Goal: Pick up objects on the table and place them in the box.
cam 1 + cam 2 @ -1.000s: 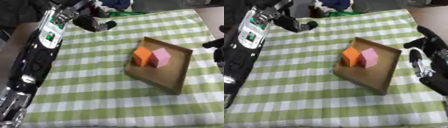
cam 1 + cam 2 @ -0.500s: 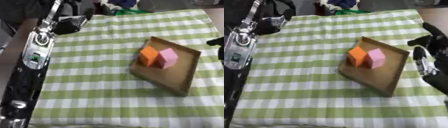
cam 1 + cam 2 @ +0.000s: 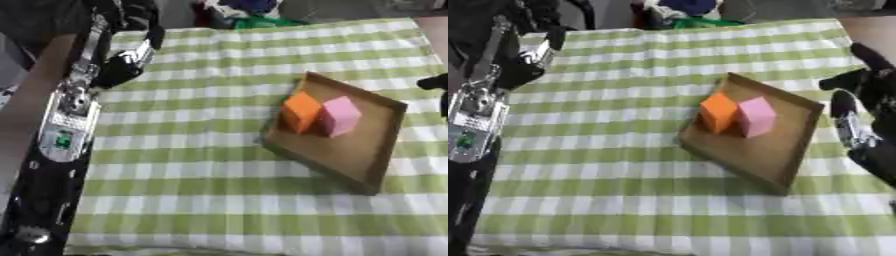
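Both head cams look down, sharing box (image 3: pixel 337 150) & tablecloth (image 3: pixel 201 190).

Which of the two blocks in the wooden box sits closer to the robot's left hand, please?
The orange block. It stands on the side of the box facing the left hand, with the pink block touching it on the far side.

right hand (image 3: pixel 866 80) cut by right edge, left hand (image 3: pixel 122 70) blurred, fingers unclear

A green-and-white checked tablecloth (image 3: pixel 219 200) covers the table, its squares running slightly askew. At the far edge, just past the cloth, lies a blurred heap of blue, white and green items (image 3: pixel 249 12), too indistinct to name.
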Controlling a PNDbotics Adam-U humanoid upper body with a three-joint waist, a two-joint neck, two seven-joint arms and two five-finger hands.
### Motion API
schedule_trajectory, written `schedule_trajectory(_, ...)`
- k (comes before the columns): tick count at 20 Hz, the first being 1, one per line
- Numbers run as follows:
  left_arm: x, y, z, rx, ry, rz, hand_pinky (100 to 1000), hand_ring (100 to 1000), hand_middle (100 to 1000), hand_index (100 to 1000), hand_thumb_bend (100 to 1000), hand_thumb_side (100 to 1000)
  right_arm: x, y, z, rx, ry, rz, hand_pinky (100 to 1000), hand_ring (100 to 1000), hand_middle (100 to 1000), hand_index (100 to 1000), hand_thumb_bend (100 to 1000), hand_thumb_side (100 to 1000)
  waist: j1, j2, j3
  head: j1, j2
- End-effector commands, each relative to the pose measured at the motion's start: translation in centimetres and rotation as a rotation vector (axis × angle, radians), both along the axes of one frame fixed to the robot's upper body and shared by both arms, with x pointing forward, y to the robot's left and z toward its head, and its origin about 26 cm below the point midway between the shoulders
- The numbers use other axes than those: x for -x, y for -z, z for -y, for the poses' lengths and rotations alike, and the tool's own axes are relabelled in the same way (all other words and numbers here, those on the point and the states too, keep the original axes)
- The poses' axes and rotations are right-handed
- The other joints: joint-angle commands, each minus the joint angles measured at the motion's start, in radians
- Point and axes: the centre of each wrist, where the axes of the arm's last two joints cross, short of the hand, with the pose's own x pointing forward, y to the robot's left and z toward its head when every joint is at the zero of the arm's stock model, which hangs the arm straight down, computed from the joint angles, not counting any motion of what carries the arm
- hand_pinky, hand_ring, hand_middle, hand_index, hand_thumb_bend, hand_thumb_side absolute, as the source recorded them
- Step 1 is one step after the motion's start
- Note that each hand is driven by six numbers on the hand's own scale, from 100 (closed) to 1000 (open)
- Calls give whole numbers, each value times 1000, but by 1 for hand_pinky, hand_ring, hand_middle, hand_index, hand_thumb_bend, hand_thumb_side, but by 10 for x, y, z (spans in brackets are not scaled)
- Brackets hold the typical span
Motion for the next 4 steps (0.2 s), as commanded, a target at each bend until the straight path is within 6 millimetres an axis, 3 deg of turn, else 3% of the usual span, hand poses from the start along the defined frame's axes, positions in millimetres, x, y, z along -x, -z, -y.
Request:
schedule_trajectory(1, 3, -7, -4, 17, -5, 22, 656, 708, 705, 835, 370, 533, 2, -10, 2, 10, 1, 38, 879, 745, 619, 1000, 100, 559, -4, -11, 0, 3, 5)
schedule_trajectory(4, 3, -5, -2, 31, 2, 15, 654, 706, 702, 832, 367, 537, 2, -10, 1, 11, 0, 37, 878, 743, 618, 1000, 100, 560, -4, -10, 0, 7, 5)
